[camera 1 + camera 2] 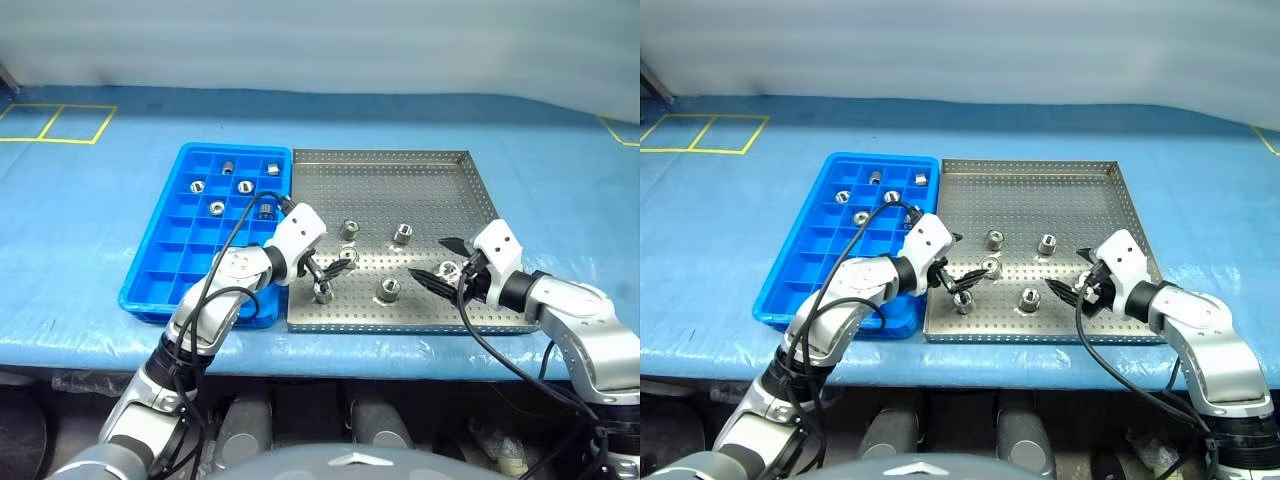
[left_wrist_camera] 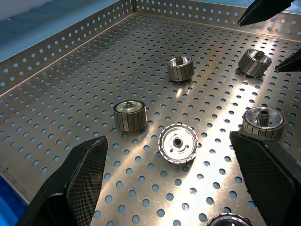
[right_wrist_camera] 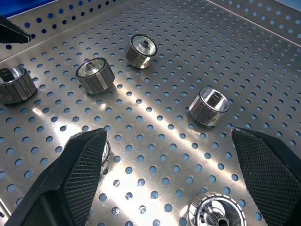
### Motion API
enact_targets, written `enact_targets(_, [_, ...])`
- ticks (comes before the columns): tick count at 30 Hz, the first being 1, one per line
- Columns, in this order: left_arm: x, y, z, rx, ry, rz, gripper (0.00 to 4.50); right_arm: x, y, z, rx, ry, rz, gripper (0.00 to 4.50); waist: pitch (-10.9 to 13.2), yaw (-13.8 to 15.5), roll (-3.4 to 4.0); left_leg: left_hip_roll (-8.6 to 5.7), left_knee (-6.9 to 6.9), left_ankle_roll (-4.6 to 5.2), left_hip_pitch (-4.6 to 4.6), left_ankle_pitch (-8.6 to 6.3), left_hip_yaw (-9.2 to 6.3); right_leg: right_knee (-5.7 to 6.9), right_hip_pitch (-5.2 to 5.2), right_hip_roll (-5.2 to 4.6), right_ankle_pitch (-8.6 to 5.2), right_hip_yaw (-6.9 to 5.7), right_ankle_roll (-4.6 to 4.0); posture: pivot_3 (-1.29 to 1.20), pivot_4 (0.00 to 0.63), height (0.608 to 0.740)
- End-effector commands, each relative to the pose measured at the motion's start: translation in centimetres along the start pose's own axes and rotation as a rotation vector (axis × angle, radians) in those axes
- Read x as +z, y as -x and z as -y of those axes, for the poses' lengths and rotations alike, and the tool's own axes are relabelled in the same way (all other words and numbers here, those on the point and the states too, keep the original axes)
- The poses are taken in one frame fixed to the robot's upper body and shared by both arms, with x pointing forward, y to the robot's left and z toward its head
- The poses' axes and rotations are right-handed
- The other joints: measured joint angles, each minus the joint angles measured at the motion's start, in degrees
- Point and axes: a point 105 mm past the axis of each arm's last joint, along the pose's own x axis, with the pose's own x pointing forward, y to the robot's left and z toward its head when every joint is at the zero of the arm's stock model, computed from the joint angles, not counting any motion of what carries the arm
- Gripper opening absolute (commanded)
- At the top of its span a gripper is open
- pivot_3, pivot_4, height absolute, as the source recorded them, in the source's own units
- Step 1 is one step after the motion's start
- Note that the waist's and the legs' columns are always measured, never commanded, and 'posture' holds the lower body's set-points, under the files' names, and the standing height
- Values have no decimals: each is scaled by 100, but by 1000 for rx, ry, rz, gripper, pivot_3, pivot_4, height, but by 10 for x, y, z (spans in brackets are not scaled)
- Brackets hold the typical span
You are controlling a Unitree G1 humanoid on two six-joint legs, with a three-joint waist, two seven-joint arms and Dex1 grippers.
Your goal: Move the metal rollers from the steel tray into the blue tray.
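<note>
Metal rollers between both grippers' spread jaws.

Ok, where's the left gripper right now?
In the left eye view, the left gripper hangs open over the steel tray's front left part, just right of the blue tray, around the front-left metal rollers.

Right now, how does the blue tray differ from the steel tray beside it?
The blue tray is bright plastic split into a grid of small square compartments; the steel tray is silver metal with one open, perforated floor. The blue tray is narrower than the steel tray. Metal rollers in the blue tray sit in separate cells, while those in the steel tray lie scattered loose. Both have low rims, rest side by side on the blue surface, and hold rollers.
</note>
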Motion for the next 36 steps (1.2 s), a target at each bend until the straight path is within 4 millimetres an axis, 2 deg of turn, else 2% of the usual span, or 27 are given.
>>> enact_targets(1, [13,1,6,-11,-38,51,4497,10,1,-3,-5,31,39,4472,0,0,0,0,0,0,0,0,0,0,0,0,0,0,0,36,150,740])
enact_targets(19, [9,4,8,-15,-36,32,4497,10,-6,-7,-1,28,47,4472,0,9,0,0,0,0,0,0,0,1,0,0,0,0,0,56,150,740])
enact_targets(33, [9,-1,9,-20,-25,17,4497,8,-7,-8,-16,27,51,4472,0,17,0,0,0,0,0,0,0,1,0,0,0,0,0,39,150,740])
enact_targets(36, [1,3,9,-12,-62,-45,4497,7,-7,-9,-24,24,53,4472,0,14,1,0,0,0,1,0,-1,1,0,1,0,0,0,39,150,740])
